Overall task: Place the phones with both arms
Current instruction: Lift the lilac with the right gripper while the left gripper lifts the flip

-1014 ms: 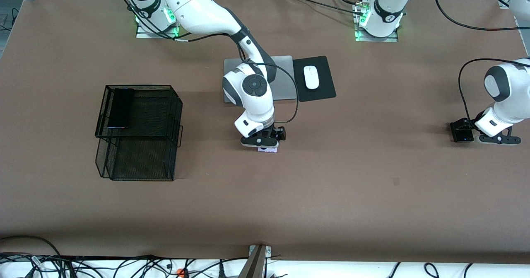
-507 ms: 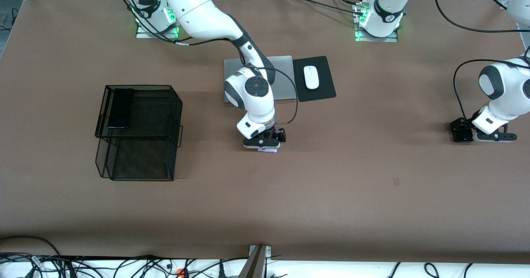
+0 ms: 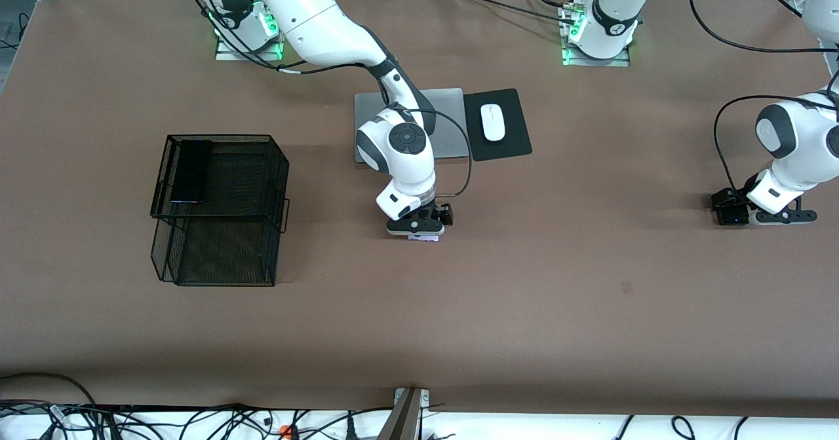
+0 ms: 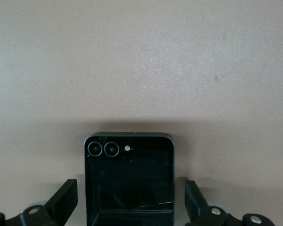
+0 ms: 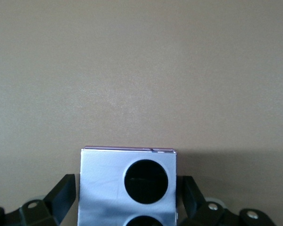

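mesh basket [image 3: 219, 210]: long black phone [image 3: 191, 171] lying on top
right gripper [image 3: 415, 229]: low at table centre, fingers [image 5: 61, 190] apart, straddling lilac phone [image 5: 128, 186]
left gripper [image 3: 763, 216]: low at left arm's end, fingers [image 4: 65, 200] apart, flanking small black phone [image 4: 128, 179]

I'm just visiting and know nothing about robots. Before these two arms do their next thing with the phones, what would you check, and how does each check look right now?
1. Right gripper down over the lilac phone, a finger on each side: ok.
2. Right fingers open, gap left beside the phone: ok, not clamped yet.
3. Left gripper low over the small black phone, phone centred between its fingers: ok.
4. Left fingers open, clear of the phone's edges: ok.
5. Mesh basket at the right arm's end of the table, holding the long black phone on top with room beside it: ok.
6. Whether the fingers reach deep enough for a firm grip: cannot tell.
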